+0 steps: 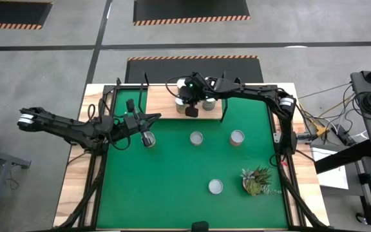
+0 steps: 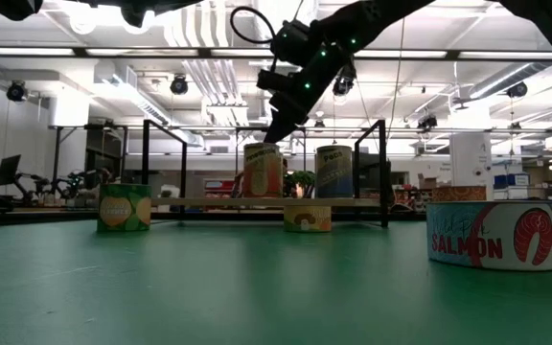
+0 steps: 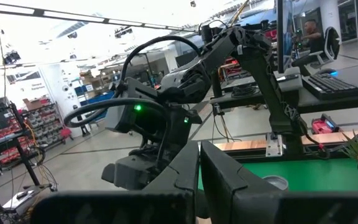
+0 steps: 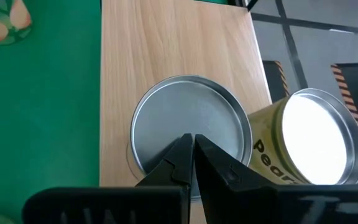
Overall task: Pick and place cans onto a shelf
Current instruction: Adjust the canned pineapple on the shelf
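At least three cans (image 4: 191,127) upright on the wood shelf (image 1: 201,108) at the desk's far edge. Right hand (image 4: 193,144) poised just above one silver lid, fingers pressed together, gripping nothing. Four more cans on the green mat (image 1: 172,180). Left hand (image 1: 148,134) shut beside one of them.

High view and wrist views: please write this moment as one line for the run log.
right hand: shut, above a can on the shelf | left hand: shut, over the mat | cans on shelf: at least three seen
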Available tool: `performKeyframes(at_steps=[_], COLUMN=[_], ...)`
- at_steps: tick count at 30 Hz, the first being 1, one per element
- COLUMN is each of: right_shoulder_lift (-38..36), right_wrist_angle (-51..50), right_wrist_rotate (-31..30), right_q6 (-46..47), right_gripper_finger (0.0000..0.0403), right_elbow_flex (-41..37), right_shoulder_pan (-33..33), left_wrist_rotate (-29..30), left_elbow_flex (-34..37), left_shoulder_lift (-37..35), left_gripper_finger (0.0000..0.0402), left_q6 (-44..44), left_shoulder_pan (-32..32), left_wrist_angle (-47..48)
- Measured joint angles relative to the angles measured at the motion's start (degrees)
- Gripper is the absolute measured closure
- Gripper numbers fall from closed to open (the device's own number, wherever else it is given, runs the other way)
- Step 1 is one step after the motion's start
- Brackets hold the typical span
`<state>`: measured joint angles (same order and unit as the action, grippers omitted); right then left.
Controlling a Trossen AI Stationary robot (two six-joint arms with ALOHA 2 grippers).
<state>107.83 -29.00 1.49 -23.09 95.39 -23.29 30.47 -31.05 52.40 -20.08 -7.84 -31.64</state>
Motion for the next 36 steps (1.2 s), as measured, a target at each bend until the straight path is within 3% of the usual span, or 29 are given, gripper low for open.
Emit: performKeyframes(at_steps=[36], right_shoulder_lift=[-0.02], right_wrist_angle=[-0.68], right_wrist_rotate=[-1.55], right_q6=[-1.57], right_gripper_finger=[0.0394], right_elbow_flex=[0.00], right_shoulder_pan=[0.00], left_wrist_rotate=[-0.01], left_elbow_flex=[0.00], left_shoulder_lift=[0.00], left_gripper_finger=[0.0402], left_q6=[0.00], left_shoulder_pan=[0.00], left_wrist_angle=[0.00])
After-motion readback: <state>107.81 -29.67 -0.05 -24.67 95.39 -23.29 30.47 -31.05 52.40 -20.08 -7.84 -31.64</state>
